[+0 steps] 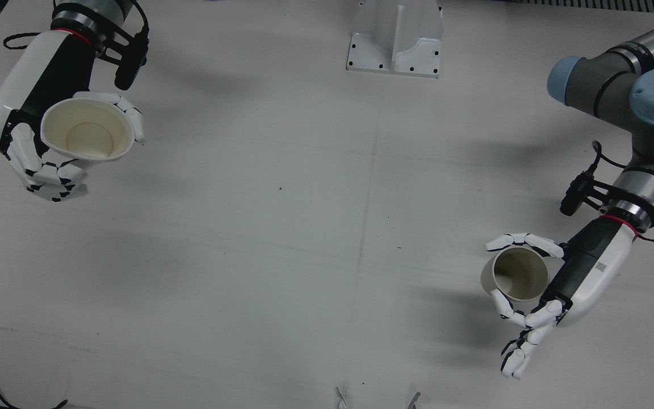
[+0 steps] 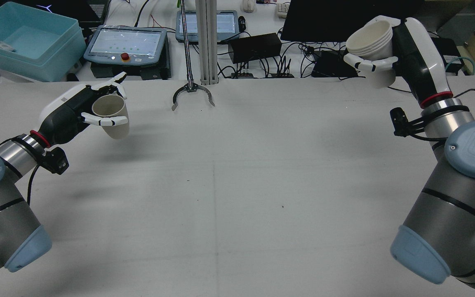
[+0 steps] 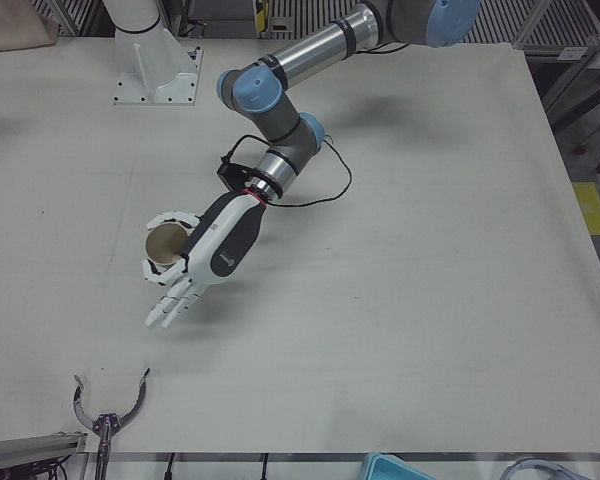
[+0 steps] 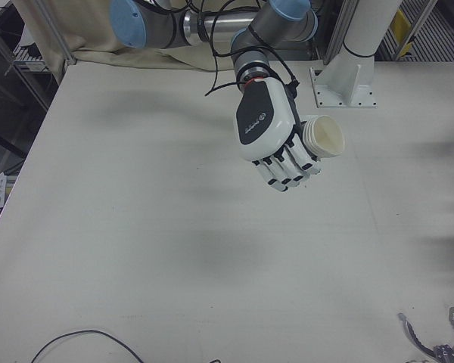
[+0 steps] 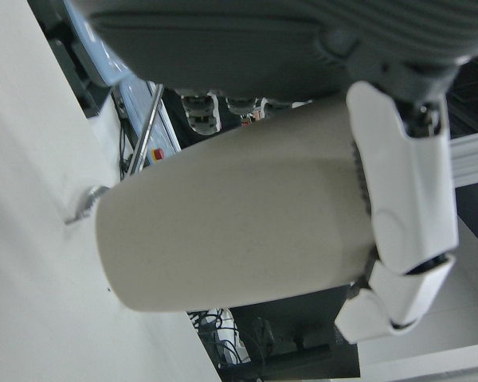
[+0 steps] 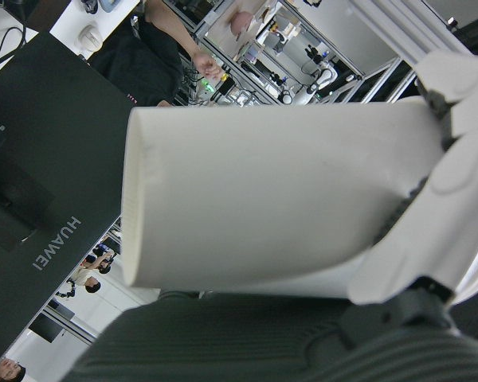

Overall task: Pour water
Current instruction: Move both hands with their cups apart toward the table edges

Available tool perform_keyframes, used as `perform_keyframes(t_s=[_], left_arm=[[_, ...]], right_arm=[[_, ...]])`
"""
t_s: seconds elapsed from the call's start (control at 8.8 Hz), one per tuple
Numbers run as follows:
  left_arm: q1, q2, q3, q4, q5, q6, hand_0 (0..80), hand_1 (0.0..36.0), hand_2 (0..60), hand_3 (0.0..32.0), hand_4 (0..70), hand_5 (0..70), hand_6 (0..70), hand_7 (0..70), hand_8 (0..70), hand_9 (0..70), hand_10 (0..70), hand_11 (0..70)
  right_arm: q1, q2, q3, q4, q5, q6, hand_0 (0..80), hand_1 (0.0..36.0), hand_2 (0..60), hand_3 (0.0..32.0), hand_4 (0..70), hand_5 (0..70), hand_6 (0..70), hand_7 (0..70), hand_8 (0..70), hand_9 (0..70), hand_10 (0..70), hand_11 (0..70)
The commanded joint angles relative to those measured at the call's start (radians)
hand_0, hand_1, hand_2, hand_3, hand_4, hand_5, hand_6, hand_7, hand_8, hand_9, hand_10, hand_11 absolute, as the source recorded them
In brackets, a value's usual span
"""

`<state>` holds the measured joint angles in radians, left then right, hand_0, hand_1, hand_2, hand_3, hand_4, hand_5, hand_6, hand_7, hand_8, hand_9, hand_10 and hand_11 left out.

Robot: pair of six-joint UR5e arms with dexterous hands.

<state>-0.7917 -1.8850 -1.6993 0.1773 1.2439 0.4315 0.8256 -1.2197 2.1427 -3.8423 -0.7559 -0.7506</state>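
My left hand (image 2: 72, 111) is shut on a beige paper cup (image 2: 111, 115) and holds it just above the table, near upright with its mouth tilted a little toward the hand. It shows at the lower right of the front view (image 1: 517, 275), in the left-front view (image 3: 165, 245) and in the left hand view (image 5: 239, 223). My right hand (image 2: 410, 53) is shut on a white ribbed paper cup (image 2: 371, 41), raised high and tilted toward the table's middle. It also shows in the front view (image 1: 86, 133) and the right-front view (image 4: 325, 140). Both cups look empty inside.
A metal claw tool (image 2: 192, 93) hangs at the table's far edge in the middle. A white pedestal base (image 1: 395, 40) stands at the robot's side. A blue bin (image 2: 27, 39), control pendants and monitors sit beyond the table. The two cups are far apart.
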Motion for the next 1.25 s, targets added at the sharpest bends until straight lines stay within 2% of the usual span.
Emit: perform_keyframes(t_s=[0.0,0.23,0.45,0.68,0.8,0.91,1.02,1.14], left_arm=[[-0.085,0.161,0.131,-0.184,-0.046,-0.008,46.9,36.0,60.0,0.0,24.9,58.3,1.8,6.6,1.3,2.1,4.7,9.6],[-0.092,0.211,0.248,-0.325,-0.141,-0.008,46.7,36.0,60.0,0.0,24.5,57.0,1.5,6.4,1.2,2.1,4.6,9.3],[-0.089,0.227,0.356,-0.442,-0.156,0.003,45.8,36.0,60.0,0.0,23.5,52.7,0.1,4.7,0.9,1.8,4.2,8.7],[-0.087,0.228,0.385,-0.473,-0.169,0.004,44.2,36.0,60.0,0.0,22.9,47.9,0.0,4.6,0.7,1.8,4.0,8.1],[-0.086,0.228,0.397,-0.490,-0.169,0.004,44.1,36.0,60.0,0.0,23.4,47.8,0.0,4.8,0.7,1.8,4.0,7.9],[-0.087,0.228,0.406,-0.504,-0.169,0.004,44.4,33.2,60.0,0.0,23.0,43.7,0.1,5.0,0.3,1.4,3.5,6.9],[-0.087,0.234,0.406,-0.510,-0.169,0.004,44.7,18.9,46.1,0.0,21.8,34.3,0.1,5.1,0.0,1.0,2.7,5.1],[-0.087,0.244,0.406,-0.519,-0.169,0.003,43.0,8.7,10.1,0.0,19.4,19.2,0.2,5.6,0.0,0.8,2.1,3.8]], right_arm=[[0.000,-0.017,-0.012,0.017,0.012,0.048,46.7,19.8,60.0,0.0,18.8,70.0,54.3,66.5,45.6,61.5,34.4,49.8],[0.003,-0.040,-0.003,0.017,-0.003,0.075,46.4,18.4,58.3,0.0,17.8,70.0,53.4,65.6,45.5,61.5,35.1,50.6],[-0.008,-0.060,-0.010,0.017,-0.003,0.080,46.2,17.6,55.9,0.0,17.4,70.0,52.6,65.2,44.7,60.6,34.6,49.9],[-0.028,-0.054,-0.020,0.017,0.003,0.079,45.8,16.1,52.6,0.0,16.8,70.0,52.1,64.7,44.6,60.4,34.7,50.0],[-0.031,-0.055,-0.021,0.017,0.003,0.079,45.6,15.7,51.8,0.0,17.0,70.0,52.4,65.3,44.8,60.8,34.8,50.1],[-0.037,-0.060,-0.021,0.017,0.003,0.079,45.6,15.4,50.9,0.0,16.9,70.0,52.4,65.2,44.8,60.8,34.8,50.0],[-0.048,-0.069,-0.021,0.017,0.004,0.079,45.7,15.1,49.7,0.0,16.8,70.0,52.1,64.9,44.8,60.7,34.8,49.9],[-0.055,-0.070,-0.021,0.017,0.006,0.079,45.6,14.8,48.8,0.0,16.5,70.0,51.8,64.5,44.7,60.6,34.7,49.8]])
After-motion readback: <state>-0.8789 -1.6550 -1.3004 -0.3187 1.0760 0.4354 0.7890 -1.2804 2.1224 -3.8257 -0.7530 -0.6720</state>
